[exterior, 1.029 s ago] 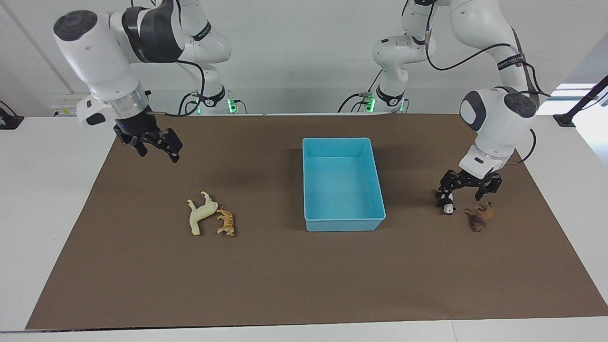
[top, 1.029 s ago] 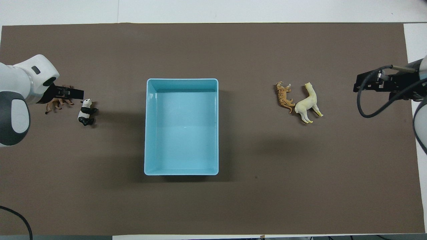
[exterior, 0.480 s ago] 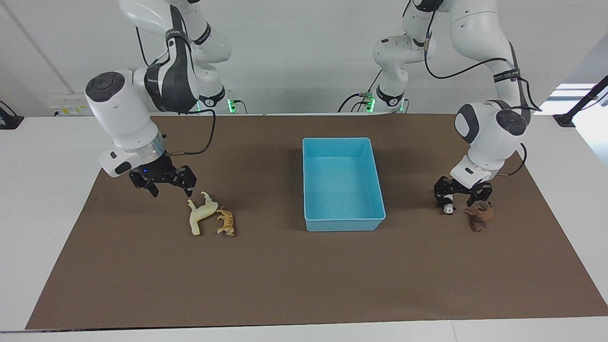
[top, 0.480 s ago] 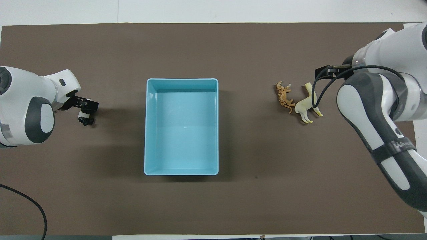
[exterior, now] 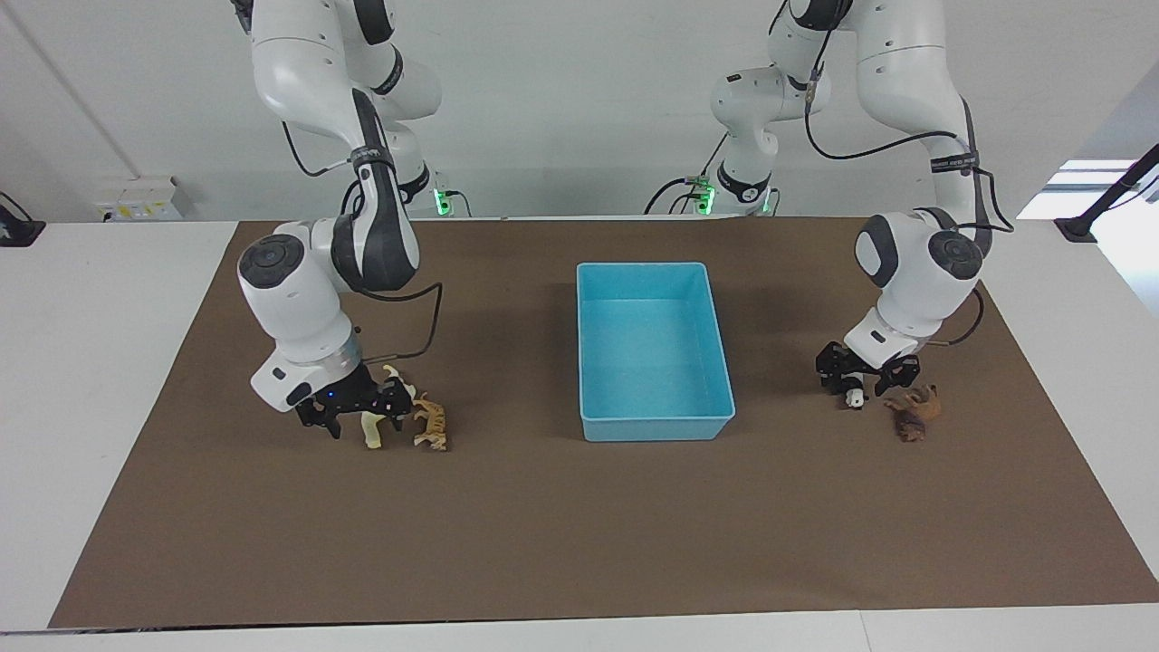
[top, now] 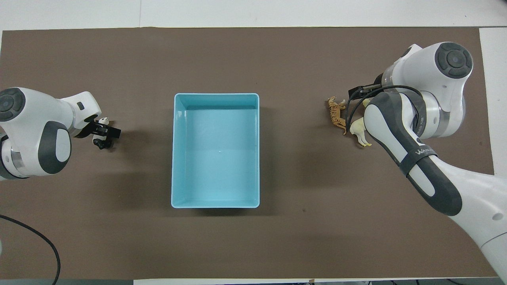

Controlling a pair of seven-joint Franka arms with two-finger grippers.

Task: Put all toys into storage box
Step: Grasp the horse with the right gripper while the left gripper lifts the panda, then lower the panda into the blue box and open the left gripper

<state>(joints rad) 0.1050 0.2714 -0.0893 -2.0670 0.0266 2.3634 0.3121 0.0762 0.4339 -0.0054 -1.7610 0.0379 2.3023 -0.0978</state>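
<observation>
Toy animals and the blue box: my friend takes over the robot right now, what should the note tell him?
Left gripper: down at the panda, fingers either side; grip not confirmed.
Right gripper: down over the cream horse; grip not confirmed.
Tiger lies beside the horse, toward the right arm's end of the table. Brown animal lies beside the panda, toward the left arm's end.
Storage box sits mid-table, nothing in it.
Done: no toy is stored.
Left: all four toys go into the box.
</observation>
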